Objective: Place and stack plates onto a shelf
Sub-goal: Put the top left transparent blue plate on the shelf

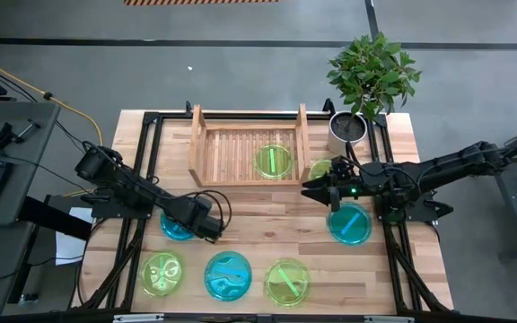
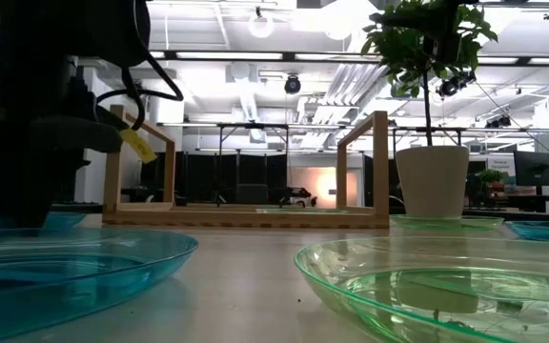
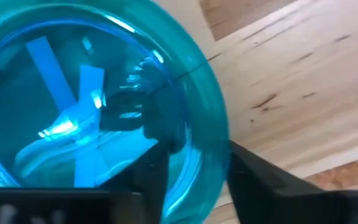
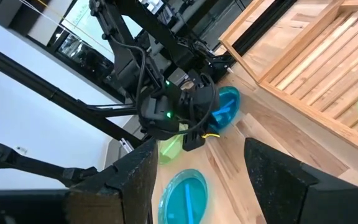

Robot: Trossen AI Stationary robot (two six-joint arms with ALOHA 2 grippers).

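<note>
Seven plates show in the high view. One lime green plate (image 1: 274, 161) lies flat on the slats of the wooden shelf (image 1: 206, 148). Another green plate (image 1: 319, 168) rests on the table right of the shelf. A cyan plate (image 1: 349, 223) lies near the right arm. Two green plates (image 1: 162, 274) (image 1: 286, 280) and a cyan plate (image 1: 228, 274) line the near edge. My left gripper (image 1: 212, 226) is open and stands astride the rim of a cyan plate (image 1: 176, 228) (image 3: 73, 93). My right gripper (image 1: 316, 190) (image 4: 201, 180) is open, holds nothing and hovers right of the shelf. My left gripper stands across the cyan plate's rim (image 3: 197, 168), coming from almost straight above. One finger (image 3: 145, 183) shows on the plate's inner side and the other finger (image 3: 260, 183) outside, over bare wood. Whether either finger touches the rim, I cannot tell.
A potted plant (image 1: 348, 128) (image 2: 432, 181) stands at the far right corner beside the shelf. Black frame rails (image 1: 146, 161) run along both table sides. Bare wood (image 1: 258, 215) lies between the shelf and the near row of plates. Desk equipment sits off the table's left.
</note>
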